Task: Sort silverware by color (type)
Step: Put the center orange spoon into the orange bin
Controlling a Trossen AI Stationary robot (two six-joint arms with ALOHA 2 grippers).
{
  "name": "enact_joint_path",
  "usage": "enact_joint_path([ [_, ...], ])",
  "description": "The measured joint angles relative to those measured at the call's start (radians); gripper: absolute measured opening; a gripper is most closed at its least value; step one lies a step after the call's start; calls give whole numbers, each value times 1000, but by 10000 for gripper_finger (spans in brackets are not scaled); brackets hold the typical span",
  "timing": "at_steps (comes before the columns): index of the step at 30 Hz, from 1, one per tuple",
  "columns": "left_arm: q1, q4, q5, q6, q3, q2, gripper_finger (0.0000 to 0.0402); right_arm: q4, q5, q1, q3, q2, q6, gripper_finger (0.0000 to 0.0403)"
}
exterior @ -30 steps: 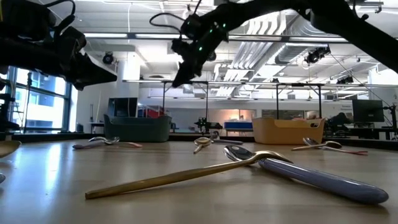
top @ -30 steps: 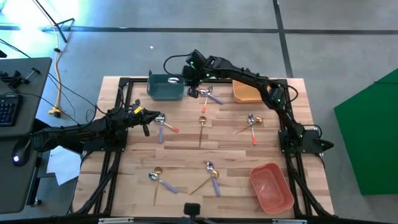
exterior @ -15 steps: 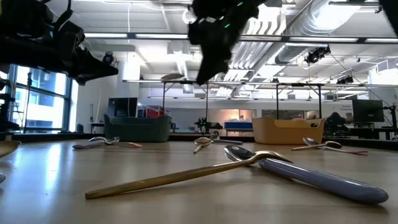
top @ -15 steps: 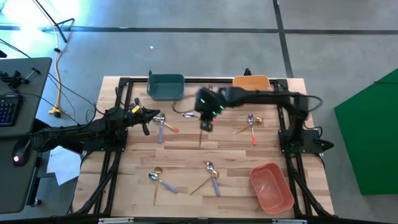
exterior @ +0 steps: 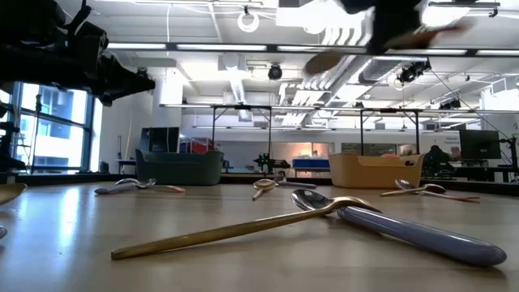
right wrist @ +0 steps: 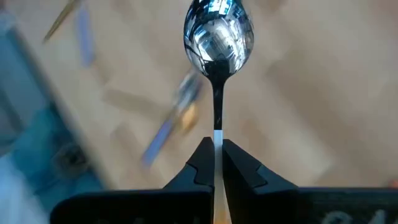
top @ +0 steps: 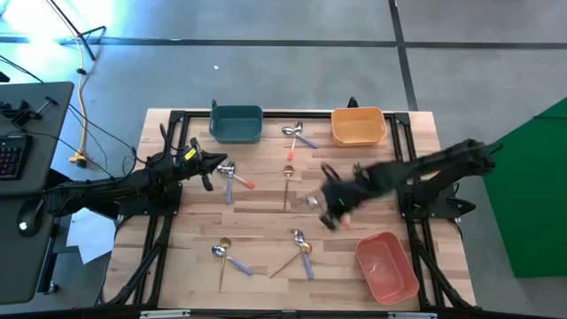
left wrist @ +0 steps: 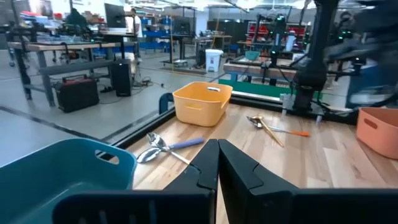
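My right gripper (top: 330,213) is shut on a silver-headed spoon (right wrist: 218,34) above the table, left of the red-pink bin (top: 387,266). In the low view the spoon is a blur high up (exterior: 324,61). My left gripper (top: 208,168) is shut and empty, in the air beside two spoons (top: 234,177) that lie flat on the table. Other silverware lies flat too: a pair (top: 299,135) between the far bins, a gold spoon (top: 288,182), and gold and lavender ones near the front (top: 223,254), (top: 301,248). My right gripper pinches the spoon's handle (right wrist: 217,134) between its two fingers, just behind the thin silver neck. The spoon lies across the fingers and its bowl sticks out to one side. It is lifted clear of the table.
A teal bin (top: 236,124) and an orange bin (top: 358,126) stand at the far edge, with the red-pink bin at the near right corner. A black frame (top: 168,213) runs along the table's sides. Bare wood (top: 266,208) lies in the middle.
My right gripper, carrying the spoon, has swept fast from beside the teal bin at the far edge, across the table's middle, toward the near right and the red-pink bin. The left arm has kept still.
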Motion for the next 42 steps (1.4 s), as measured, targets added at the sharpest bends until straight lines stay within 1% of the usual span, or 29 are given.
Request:
enact_joint_path([
  [4, 0, 1, -19, -2, 0, 0, 0, -78, 120, 193, 6, -29, 303, 1],
  [7, 0, 4, -32, -1, 0, 0, 0, -141, 160, 355, 6, -23, 522, 1],
  [11, 0, 7, -32, -2, 0, 0, 0, -253, 181, 519, 6, 23, 784, 1],
  [13, 0, 7, -32, -9, 0, 0, 0, -296, 163, 575, 6, 46, 890, 1],
  [15, 0, 6, -32, -16, 0, 0, 0, -328, 139, 621, 6, 67, 963, 1],
  [21, 0, -9, -23, -51, 0, 0, 0, -341, 121, 695, 5, 108, 1062, 1],
  [26, 0, -18, -23, -72, 0, 0, 0, -322, 113, 712, -6, 132, 1070, 0],
  [32, 0, -19, -22, -72, 0, 0, 0, -128, 72, 712, -130, 134, 1065, 0],
  [38, 0, -20, -21, -64, 0, 0, 0, -18, 52, 712, -246, 134, 1040, 0],
  [42, 0, -24, -21, -64, 0, 0, 0, 87, 50, 711, -316, 134, 1039, 0],
])
